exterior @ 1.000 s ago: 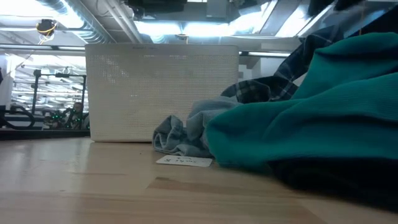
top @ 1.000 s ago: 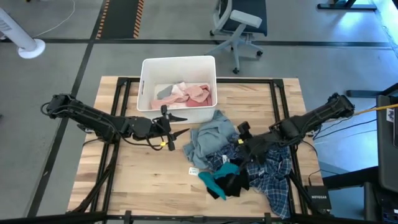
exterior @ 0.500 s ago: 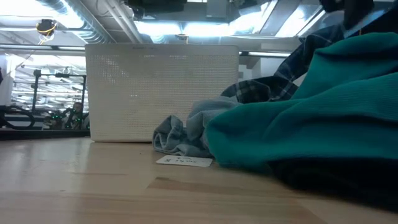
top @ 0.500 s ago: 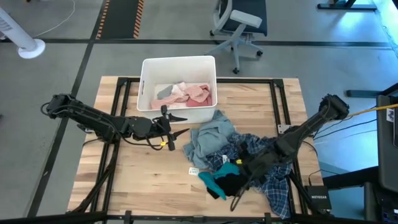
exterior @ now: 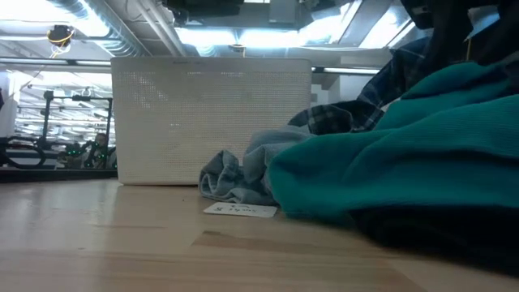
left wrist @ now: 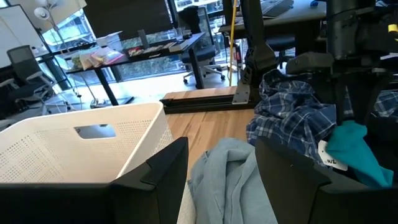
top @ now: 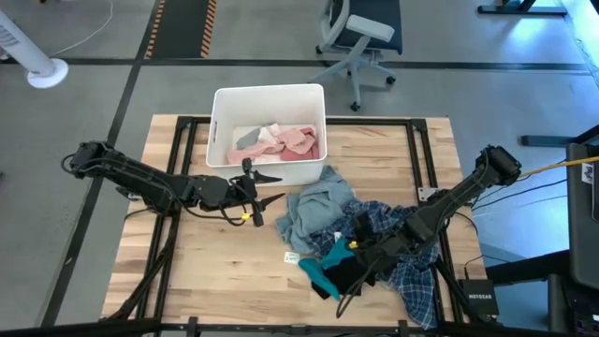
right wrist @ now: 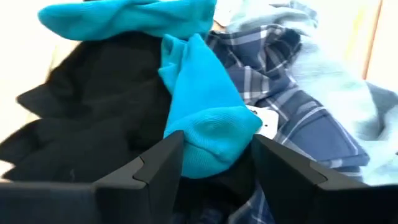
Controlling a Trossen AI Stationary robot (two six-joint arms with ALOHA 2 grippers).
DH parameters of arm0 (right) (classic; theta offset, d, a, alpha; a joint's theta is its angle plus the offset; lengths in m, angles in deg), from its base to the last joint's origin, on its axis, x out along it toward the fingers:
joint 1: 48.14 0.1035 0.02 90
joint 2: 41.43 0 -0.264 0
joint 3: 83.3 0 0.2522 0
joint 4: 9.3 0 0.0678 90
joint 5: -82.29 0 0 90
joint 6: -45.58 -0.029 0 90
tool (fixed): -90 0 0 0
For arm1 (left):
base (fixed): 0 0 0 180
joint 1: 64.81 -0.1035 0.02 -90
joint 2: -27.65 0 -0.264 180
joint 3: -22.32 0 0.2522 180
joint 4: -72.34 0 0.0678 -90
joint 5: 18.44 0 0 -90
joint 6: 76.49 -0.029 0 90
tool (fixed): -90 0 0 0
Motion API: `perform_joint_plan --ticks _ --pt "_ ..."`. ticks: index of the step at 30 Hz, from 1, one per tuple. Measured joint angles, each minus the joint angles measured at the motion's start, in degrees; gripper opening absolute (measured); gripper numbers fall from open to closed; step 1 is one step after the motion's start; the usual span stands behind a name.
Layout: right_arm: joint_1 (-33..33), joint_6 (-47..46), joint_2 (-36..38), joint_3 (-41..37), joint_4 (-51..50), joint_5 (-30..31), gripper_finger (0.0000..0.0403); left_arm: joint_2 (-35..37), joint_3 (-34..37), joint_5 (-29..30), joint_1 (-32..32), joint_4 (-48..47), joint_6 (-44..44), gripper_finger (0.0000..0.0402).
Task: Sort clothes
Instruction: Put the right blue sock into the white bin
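Observation:
A pile of clothes lies on the table right of centre: a grey-blue top point(top: 318, 201), a blue-white plaid shirt point(top: 398, 234), a teal piece point(top: 323, 267) and a black piece point(top: 351, 279). Pink and pale pink pieces point(top: 285, 140) lie in the white bin point(top: 267, 94). My right gripper point(top: 356, 245) is open, low over the pile. The teal piece's rounded end point(right wrist: 211, 137) sits between its fingers. My left gripper point(top: 267, 187) is open and empty in front of the bin, left of the grey-blue top point(left wrist: 230, 174). My right gripper's open fingers point(right wrist: 158, 168) stand on either side of the teal piece's rounded end point(right wrist: 214, 146), coming slanting down from the table's right side. I cannot tell whether they touch it. The teal piece lies on the black piece and the plaid shirt.
A white label point(top: 291, 256) lies on the wood beside the grey-blue top and also shows in the low view point(exterior: 239, 209). The bin stands at the table's far middle. Bare wood point(top: 215, 271) lies at the near left. An office chair point(top: 360, 37) stands beyond the table.
My right gripper has gone from above the plaid shirt toward the table's near edge and down, to the teal and black pieces. In the low view it has come down at the top right. The clothes have kept their places.

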Motion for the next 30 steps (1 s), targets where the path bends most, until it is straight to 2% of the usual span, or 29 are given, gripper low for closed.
perform_joint_plan --ticks 7,18,22,30 --pt "-1.0 -1.0 0.0 -1.6 0.2 -4.1 0.0209 0.0 0.0 0.0 0.0 0.0 -0.1 0.0182" --pt "-1.4 0.7 0.0 -6.2 2.2 0.1 0.0199 0.0 0.0 0.0 0.0 0.0 -0.2 0.0182" --pt "-1.4 2.1 0.0 -6.2 2.5 0.4 0.0153 0.0 0.0 0.0 0.0 0.0 -0.2 0.0182" --pt "-1.4 5.7 0.0 -6.2 2.5 0.4 0.0018 0.0 0.0 0.0 0.0 0.0 -0.2 0.0182"
